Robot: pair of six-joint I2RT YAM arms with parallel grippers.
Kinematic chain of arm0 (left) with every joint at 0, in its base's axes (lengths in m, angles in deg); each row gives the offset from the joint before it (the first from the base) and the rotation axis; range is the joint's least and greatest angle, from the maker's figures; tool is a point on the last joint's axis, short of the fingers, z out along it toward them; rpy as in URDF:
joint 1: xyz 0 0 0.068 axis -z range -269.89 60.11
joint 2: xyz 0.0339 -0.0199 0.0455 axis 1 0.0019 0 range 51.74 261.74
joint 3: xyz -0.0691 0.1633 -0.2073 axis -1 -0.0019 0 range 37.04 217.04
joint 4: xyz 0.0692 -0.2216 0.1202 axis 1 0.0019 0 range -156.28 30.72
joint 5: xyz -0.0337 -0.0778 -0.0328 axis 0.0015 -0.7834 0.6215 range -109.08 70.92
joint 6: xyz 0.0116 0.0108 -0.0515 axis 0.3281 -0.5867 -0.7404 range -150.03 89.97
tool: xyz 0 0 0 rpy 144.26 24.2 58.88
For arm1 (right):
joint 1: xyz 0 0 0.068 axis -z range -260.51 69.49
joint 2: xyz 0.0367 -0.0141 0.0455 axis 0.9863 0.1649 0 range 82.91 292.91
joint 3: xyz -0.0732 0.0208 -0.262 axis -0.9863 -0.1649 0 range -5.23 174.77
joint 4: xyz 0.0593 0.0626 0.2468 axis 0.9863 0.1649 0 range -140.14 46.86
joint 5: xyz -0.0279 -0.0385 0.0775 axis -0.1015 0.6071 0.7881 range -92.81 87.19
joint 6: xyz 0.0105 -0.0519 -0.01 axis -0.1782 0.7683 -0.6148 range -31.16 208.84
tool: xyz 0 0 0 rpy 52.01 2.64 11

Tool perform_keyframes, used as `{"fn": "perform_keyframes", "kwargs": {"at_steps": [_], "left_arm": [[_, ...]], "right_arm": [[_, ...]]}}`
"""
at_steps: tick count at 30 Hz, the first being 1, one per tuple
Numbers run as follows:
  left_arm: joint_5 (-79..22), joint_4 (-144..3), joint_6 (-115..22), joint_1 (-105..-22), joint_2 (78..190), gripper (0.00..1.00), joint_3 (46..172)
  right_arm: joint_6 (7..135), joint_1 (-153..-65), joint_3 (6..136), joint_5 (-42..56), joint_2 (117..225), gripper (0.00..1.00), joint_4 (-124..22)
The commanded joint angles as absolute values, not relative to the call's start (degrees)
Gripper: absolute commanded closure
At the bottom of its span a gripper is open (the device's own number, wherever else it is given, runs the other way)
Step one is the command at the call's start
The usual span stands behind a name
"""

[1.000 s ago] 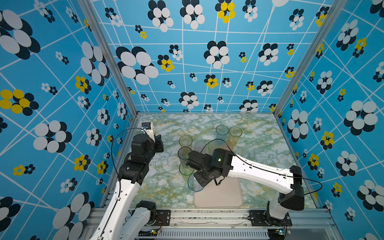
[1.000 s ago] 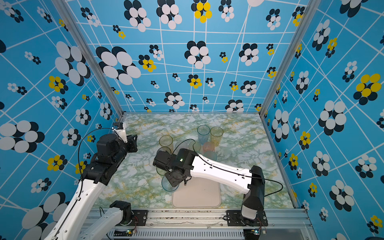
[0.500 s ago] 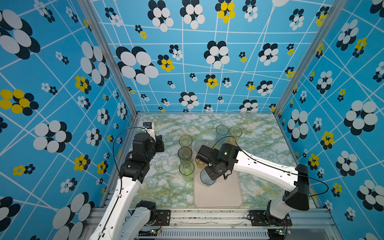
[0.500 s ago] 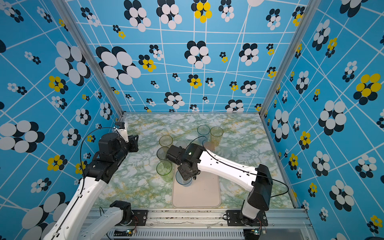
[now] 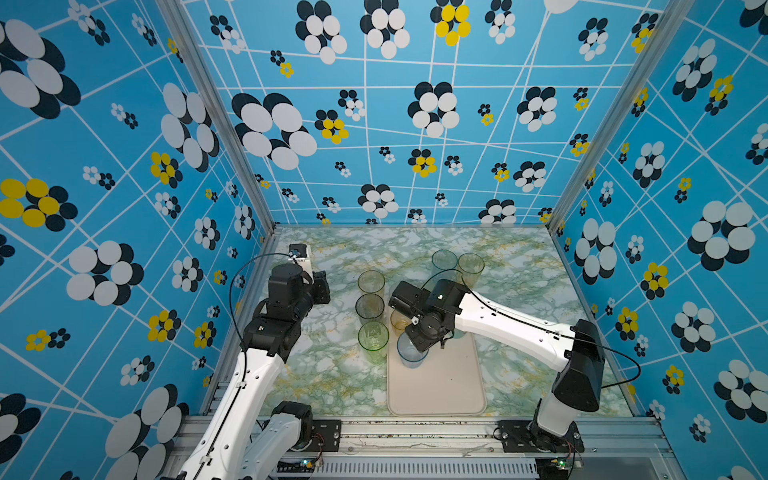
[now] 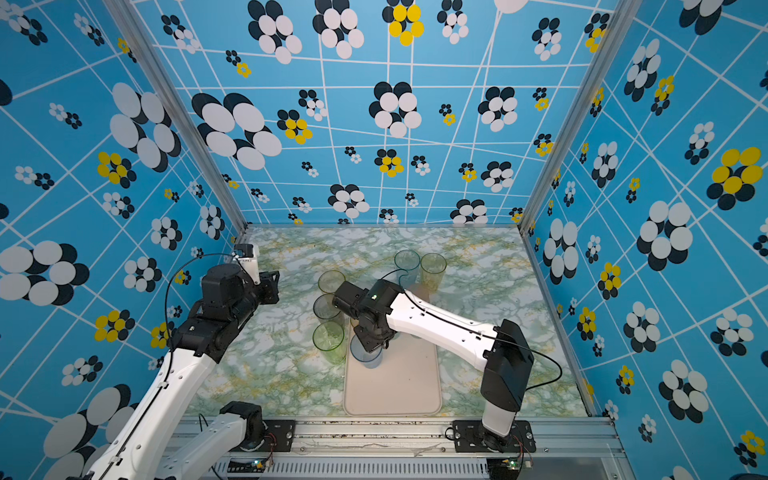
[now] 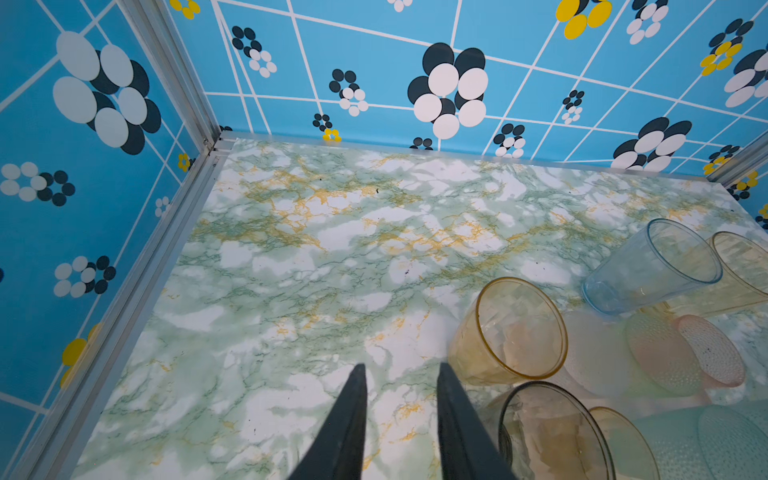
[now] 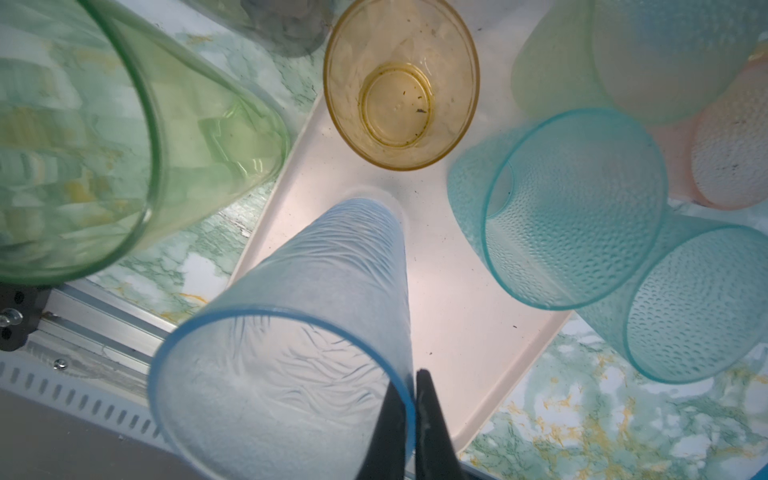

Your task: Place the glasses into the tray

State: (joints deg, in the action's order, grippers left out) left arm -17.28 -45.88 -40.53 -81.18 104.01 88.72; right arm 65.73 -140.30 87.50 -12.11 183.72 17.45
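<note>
The cream tray [image 5: 436,382] [image 6: 392,386] lies at the table's front middle. My right gripper [image 8: 409,374] is shut on the rim of a frosted blue glass [image 8: 311,291] [image 5: 411,355], one finger inside and one outside. The glass is upright over the tray's far left part; I cannot tell whether its base touches. A short amber glass [image 8: 401,83] and two teal glasses [image 8: 573,208] stand on the tray beside it. My left gripper [image 7: 401,365] [image 5: 322,286] hangs open and empty over the table, left of the glasses.
Three tall glasses stand in a column left of the tray: amber [image 5: 371,282], smoky [image 5: 369,306], green [image 5: 373,338]. A blue glass [image 5: 444,262] and an amber one [image 5: 471,266] stand farther back. Pink [image 8: 727,145] and pale green [image 8: 623,54] frosted glasses crowd the tray's far end.
My right gripper has carried the blue glass rightward from beside the green glass to over the tray and brought it upright. The left arm has barely moved.
</note>
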Motion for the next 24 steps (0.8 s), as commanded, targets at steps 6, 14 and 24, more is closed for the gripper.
{"fn": "perform_keyframes", "kwargs": {"at_steps": [6,14,24], "left_arm": [[-18.33,-45.34,-39.79,-81.97,104.65,0.69,89.68],[-18.89,-45.25,-39.79,-82.33,105.0,0.69,89.86],[-19.43,-45.08,-39.71,-82.68,105.27,0.69,90.12]], "right_arm": [[68.27,-138.88,90.92,-9.61,185.74,1.0,15.52],[68.81,-138.05,91.25,-9.14,186.62,1.0,15.6],[69.07,-137.28,91.01,-8.82,187.16,0.96,15.38]]}}
